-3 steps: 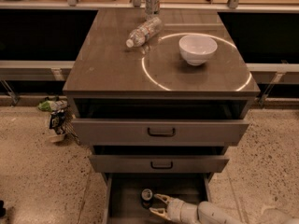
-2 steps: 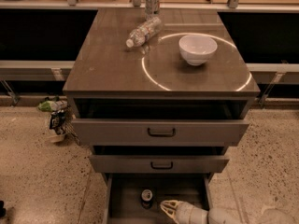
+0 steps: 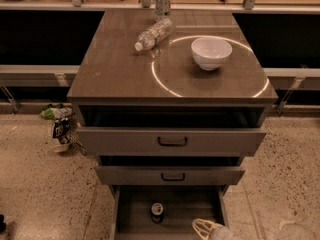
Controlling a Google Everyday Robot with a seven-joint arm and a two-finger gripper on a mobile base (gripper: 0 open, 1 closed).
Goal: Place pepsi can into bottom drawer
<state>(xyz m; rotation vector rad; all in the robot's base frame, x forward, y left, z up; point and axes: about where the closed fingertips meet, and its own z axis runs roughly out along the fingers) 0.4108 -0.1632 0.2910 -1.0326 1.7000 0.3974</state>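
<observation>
The pepsi can (image 3: 157, 212) stands upright on the grey floor of the bottom drawer (image 3: 135, 216), near the middle, silver top facing up. The drawer is pulled out below the two upper drawers. My gripper (image 3: 202, 229) is at the bottom edge of the view, over the drawer's front right part, to the right of the can and apart from it. Its cream fingers (image 3: 199, 226) are open and hold nothing. The arm behind it runs off the lower right edge.
The top drawer (image 3: 172, 141) and middle drawer (image 3: 172, 176) stand partly open, overhanging the bottom drawer's back. On the cabinet top are a white bowl (image 3: 211, 52), a lying clear plastic bottle (image 3: 154, 33) and a silver-white can (image 3: 162, 2). Litter (image 3: 60, 125) lies on the floor at left.
My gripper was at the can in the drawer; it has let go and drawn back to the right and toward the lower edge. The can stays standing in the drawer.
</observation>
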